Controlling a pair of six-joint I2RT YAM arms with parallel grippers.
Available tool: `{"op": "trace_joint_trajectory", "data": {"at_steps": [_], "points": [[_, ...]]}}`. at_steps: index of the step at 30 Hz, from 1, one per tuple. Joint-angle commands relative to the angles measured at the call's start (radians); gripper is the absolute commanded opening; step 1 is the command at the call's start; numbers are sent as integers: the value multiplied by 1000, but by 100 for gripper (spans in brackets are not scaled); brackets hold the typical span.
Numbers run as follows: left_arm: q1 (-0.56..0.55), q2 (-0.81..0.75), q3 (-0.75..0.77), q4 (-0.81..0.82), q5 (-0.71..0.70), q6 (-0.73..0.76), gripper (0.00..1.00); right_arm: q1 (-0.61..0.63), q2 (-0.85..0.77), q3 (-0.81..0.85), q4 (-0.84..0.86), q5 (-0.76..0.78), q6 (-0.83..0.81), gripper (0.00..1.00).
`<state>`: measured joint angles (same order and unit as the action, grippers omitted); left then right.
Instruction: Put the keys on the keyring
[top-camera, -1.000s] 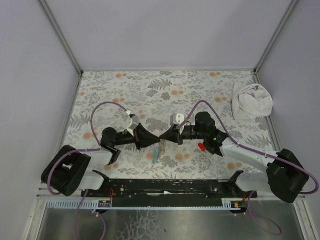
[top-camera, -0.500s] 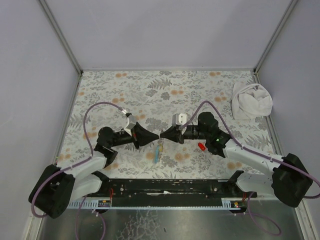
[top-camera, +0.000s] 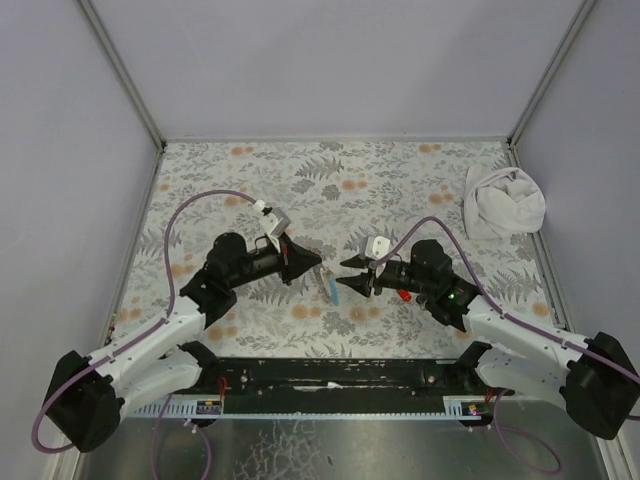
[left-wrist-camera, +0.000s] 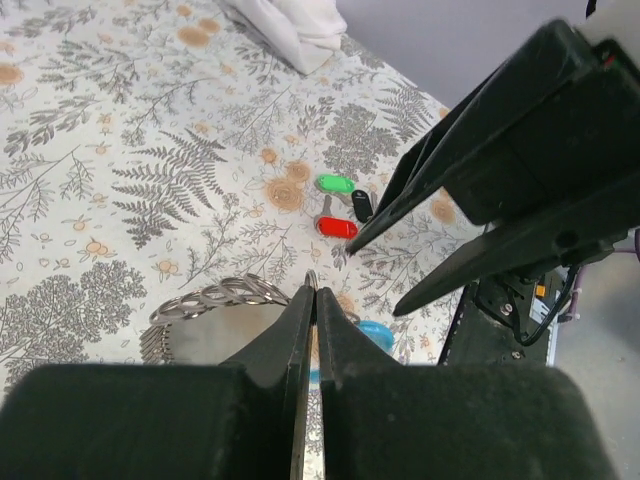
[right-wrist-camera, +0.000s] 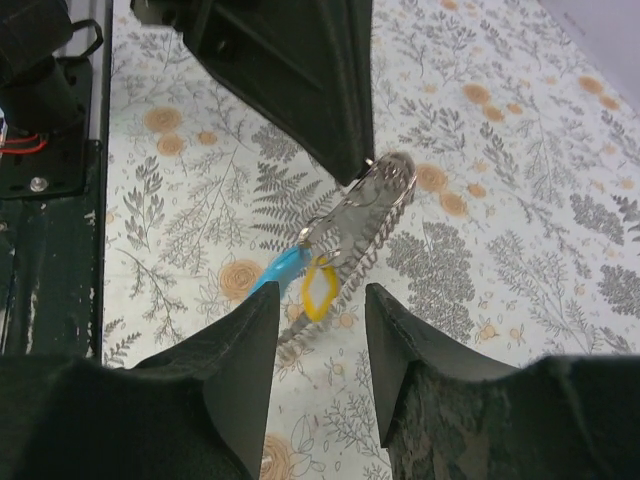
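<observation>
My left gripper is shut on the thin wire of the keyring and holds it off the table. The hoop shows grey with a light blue part in the right wrist view. A tan-yellow key hangs on the keyring. My right gripper is open and empty, just short of the yellow key. The red key, green key and black key lie close together on the table. In the top view the red key shows beside the right arm.
A white cloth bundle lies at the far right of the fern-patterned table. Grey walls close in the back and sides. The black base rail runs along the near edge.
My right gripper has let go, opened and moved slightly to the right. My left gripper has moved slightly up and away, carrying the keyring with it.
</observation>
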<state>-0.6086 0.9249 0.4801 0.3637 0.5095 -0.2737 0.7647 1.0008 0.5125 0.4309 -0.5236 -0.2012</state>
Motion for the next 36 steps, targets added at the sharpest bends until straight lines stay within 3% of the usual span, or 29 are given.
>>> {"op": "trace_joint_trajectory", "data": {"at_steps": [1,9,17,25,36], "points": [[-55,27,149,-289,-105,48,0,-4,6,-1,27,-7,-42,47],[-82,129,385,-668,-123,135,0,-9,43,60,-89,-71,-191,46],[-84,214,523,-874,-84,238,0,-34,83,108,-91,-233,-229,42],[-86,245,568,-929,-2,306,0,-41,180,108,113,-348,-164,39],[-87,257,577,-967,49,358,0,-48,242,151,120,-420,-164,38]]}}
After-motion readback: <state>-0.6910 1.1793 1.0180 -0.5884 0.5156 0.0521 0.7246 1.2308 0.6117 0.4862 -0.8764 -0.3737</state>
